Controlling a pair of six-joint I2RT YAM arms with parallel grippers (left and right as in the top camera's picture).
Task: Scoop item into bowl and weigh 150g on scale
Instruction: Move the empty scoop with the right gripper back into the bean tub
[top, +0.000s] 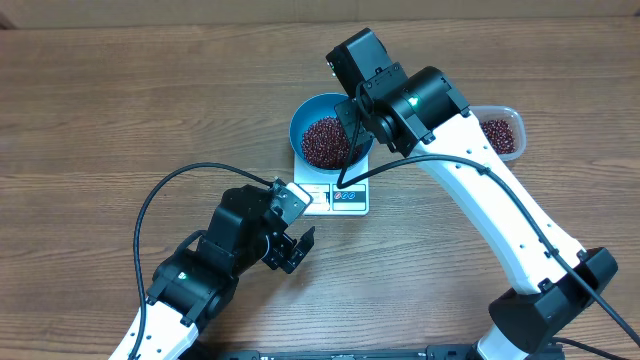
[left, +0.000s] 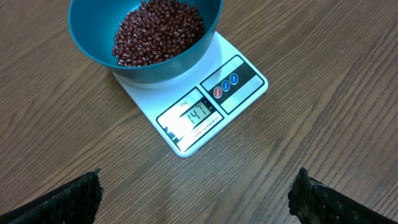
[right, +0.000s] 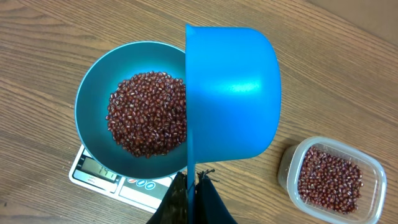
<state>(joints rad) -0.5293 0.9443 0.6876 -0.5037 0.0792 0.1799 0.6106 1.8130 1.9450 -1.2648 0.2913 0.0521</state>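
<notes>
Right now the blue bowl (top: 322, 112) sits on the far part of the white scale (top: 352, 198), whose display (left: 194, 115) at the near edge reads 147. The beans (top: 325, 142) are heaped inside the bowl. Over its right side the right gripper (right: 194, 186) pinches the handle of a blue scoop (right: 233, 93) turned on its side. A clear tub (top: 503, 115) with more beans stands to the right. Near-left of the scale, the left gripper (top: 295, 250) hangs spread wide and empty.

The overhead view looks straight down on the whole tabletop (top: 120, 90) from far off. The left wrist view slants down, close to the scale (left: 186, 118); the right wrist view looks steeply down. All share the bowl (right: 93, 106).
</notes>
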